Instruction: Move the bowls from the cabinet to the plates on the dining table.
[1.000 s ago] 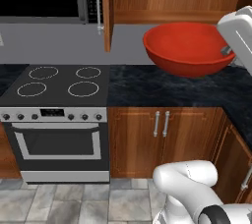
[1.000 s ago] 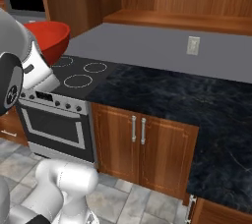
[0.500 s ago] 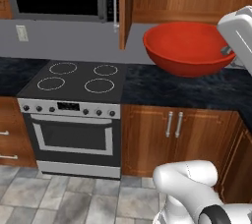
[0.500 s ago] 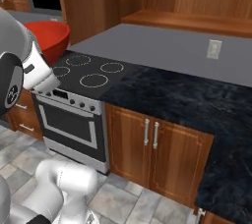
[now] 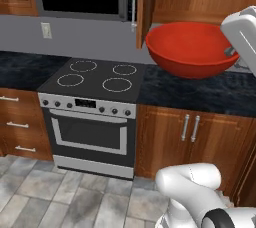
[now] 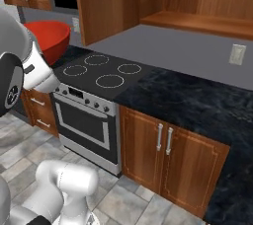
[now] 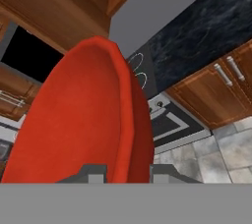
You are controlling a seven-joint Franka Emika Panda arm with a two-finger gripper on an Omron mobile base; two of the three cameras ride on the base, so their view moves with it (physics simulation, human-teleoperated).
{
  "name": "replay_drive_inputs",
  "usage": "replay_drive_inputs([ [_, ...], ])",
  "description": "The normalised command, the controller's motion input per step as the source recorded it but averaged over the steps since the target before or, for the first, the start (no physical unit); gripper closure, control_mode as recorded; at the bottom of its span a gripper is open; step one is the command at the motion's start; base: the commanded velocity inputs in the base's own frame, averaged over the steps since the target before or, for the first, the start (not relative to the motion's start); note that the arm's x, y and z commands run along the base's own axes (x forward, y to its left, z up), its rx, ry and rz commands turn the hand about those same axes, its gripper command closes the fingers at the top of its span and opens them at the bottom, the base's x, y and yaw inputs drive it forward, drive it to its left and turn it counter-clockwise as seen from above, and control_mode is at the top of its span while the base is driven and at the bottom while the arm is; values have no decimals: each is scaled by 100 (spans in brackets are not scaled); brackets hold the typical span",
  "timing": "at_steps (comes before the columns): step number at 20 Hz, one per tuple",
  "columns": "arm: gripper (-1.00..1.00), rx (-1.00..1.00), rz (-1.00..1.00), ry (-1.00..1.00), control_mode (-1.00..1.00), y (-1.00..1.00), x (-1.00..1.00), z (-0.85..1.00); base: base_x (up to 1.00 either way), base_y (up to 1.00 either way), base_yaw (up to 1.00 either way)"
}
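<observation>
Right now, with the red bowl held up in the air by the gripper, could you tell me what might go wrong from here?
1. The gripper pinches just the rim of the red bowl, so the large bowl could tilt or slip as it is carried.
2. The open cabinet door hangs close beside the bowl in the left base view; a swing that way might clip it.
3. The bowl hangs above the dark counter near the stove, so a drop would land there.

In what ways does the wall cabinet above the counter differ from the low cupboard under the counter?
The wall cabinet stands open, its wooden shelf bare; the low cupboard under the counter is shut. The wall cabinet hangs on the grey wall; the low cupboard stands on the tiled floor. Both are warm brown wood.
</observation>
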Motion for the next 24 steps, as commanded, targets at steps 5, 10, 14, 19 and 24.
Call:
replay_drive_inputs([
  [5,100,0,0,0,100,0,0,0,0,0,25],
  [10,100,0,0,0,100,0,0,0,0,0,25],
  [14,100,0,0,0,100,0,0,0,1,0,25],
  [19,100,0,0,0,100,0,0,0,2,0,25],
  [24,100,0,0,0,100,0,0,0,1,0,25],
])
